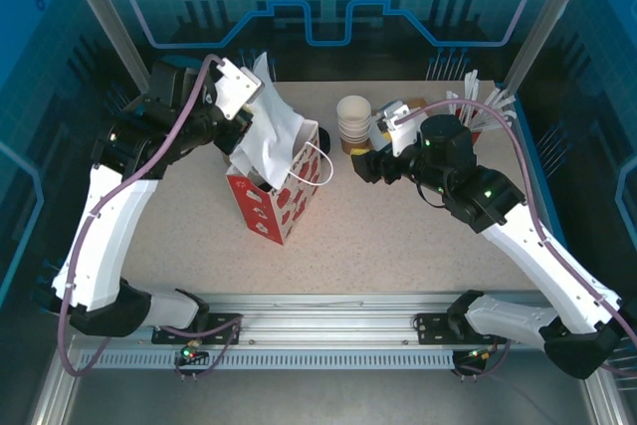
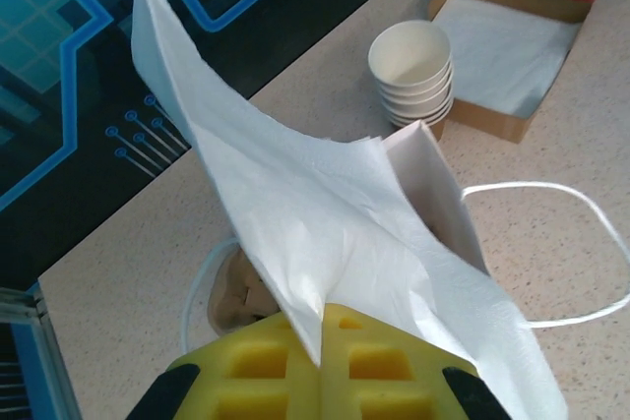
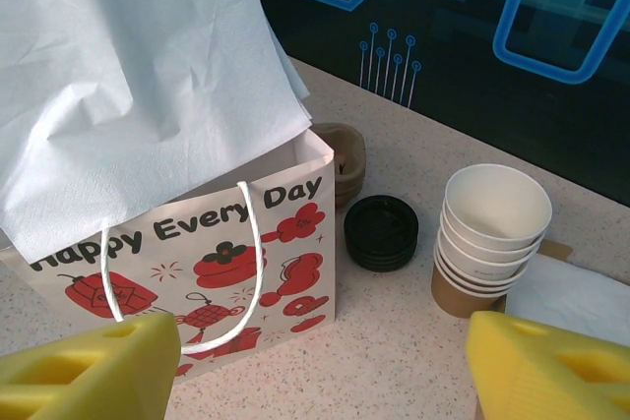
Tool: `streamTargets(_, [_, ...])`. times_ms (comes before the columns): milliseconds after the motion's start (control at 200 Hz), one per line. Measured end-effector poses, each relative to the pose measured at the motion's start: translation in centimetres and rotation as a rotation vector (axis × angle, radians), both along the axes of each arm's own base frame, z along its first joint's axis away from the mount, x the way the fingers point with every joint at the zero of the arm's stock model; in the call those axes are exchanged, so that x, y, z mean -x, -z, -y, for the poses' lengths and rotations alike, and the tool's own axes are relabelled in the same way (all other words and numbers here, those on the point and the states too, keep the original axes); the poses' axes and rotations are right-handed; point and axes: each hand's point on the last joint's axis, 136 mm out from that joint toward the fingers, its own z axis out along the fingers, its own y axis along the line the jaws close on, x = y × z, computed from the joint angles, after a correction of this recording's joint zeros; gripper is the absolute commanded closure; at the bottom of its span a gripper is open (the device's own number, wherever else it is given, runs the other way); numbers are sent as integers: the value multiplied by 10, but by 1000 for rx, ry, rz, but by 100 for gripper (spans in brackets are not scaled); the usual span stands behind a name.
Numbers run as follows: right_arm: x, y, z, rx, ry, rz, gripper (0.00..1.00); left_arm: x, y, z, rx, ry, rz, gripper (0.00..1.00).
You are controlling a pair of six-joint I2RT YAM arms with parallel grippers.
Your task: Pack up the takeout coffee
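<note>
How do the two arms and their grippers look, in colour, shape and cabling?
The left arm and the right arm have white rounded shells and black joints. A purple cable runs along each. Small green lights glow on the right arm's joints. The left gripper and the right gripper carry yellow foam pads; the left one's show square recesses.

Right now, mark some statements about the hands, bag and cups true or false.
1. The left hand is shut on the white paper napkin. True.
2. The right hand holds a cup. False: it is open and empty.
3. The stack of black plastic lids sits between the red-printed white paper bag and the stack of brown paper cups. True.
4. The stacked cups wear lids. False: their tops are open.
</note>
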Motion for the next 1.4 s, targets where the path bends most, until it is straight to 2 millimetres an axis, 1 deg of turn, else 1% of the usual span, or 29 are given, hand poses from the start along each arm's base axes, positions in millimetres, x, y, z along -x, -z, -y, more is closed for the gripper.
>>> streamTargets(120, [-1,2,-1,3,1,-5,22,-8,13,-6,-56,-33,-31,100])
streamTargets(220, [-2,3,-1,5,4,-5,22,-14,20,-10,-100,-51,-41,100])
streamTargets(530, [-7,10,-3,19,11,-25,22,-31,33,-13,-152,-87,-69,100])
streamTargets(705, [-8,11,-2,22,17,-24,21,-41,27,-18,-177,-126,-38,100])
streamTargets(895, [-8,11,-2,22,18,-24,21,-44,19,-24,-205,-145,-4,100])
streamTargets(1046, [-8,11,-2,22,18,-24,21,-43,18,-23,-208,-140,-3,100])
streamTargets(1131, [-9,12,-3,23,18,-26,21,-40,20,-20,-221,-117,-1,100])
streamTargets(1246, [-9,13,-3,26,19,-30,21,-28,30,-10,-221,-63,-13,100])
streamTargets(1401, [-9,13,-3,23,20,-33,21,-8,38,9,-154,34,-36,100])
